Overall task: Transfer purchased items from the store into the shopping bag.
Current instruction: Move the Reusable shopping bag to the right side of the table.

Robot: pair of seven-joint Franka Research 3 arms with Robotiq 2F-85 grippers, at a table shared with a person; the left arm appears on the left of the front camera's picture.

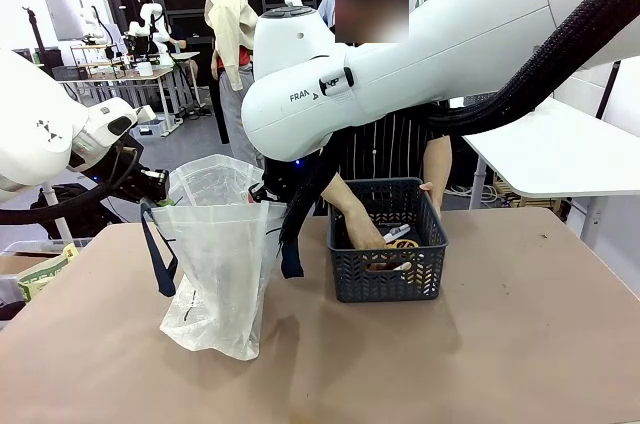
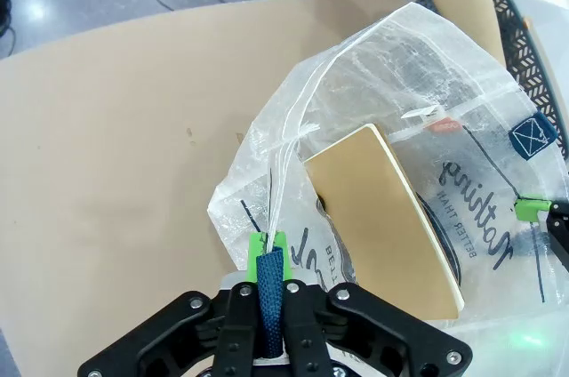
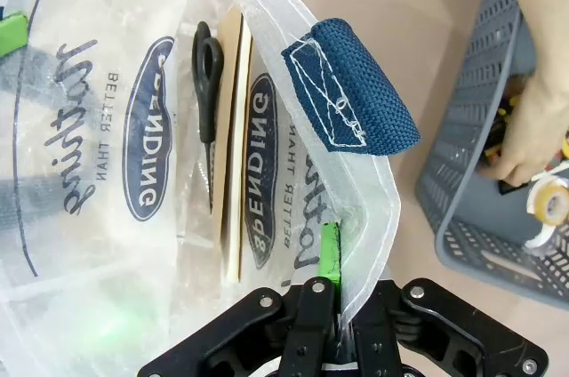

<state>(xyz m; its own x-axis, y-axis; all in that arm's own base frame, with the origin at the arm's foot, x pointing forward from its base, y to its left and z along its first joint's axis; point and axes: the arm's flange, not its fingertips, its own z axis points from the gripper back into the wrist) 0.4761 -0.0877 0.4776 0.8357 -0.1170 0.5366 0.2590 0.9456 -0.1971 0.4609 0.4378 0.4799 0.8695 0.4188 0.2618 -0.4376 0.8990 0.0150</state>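
The shopping bag [image 1: 215, 264] stands open on the table, held at its rim from both sides. My left gripper [image 2: 271, 251] is shut on the rim by a navy handle strap [image 2: 269, 292]; in the front view it [image 1: 160, 194] is at the bag's left edge. My right gripper [image 3: 336, 257] is shut on the opposite rim [image 1: 268, 194], beside the other handle [image 3: 351, 88]. Inside the bag lie black scissors [image 3: 208, 66] and a flat tan notebook [image 2: 382, 217]. The black store basket [image 1: 388, 269] sits right of the bag, and a person's hand [image 1: 362, 232] reaches into it among small items [image 1: 403, 237].
The person stands at the far side behind the basket. A roll of tape [image 3: 549, 204] lies by the person's hand [image 3: 538, 128] in the basket. A white side table [image 1: 560, 159] stands at the right. Bare tabletop [image 1: 480, 364] lies in front.
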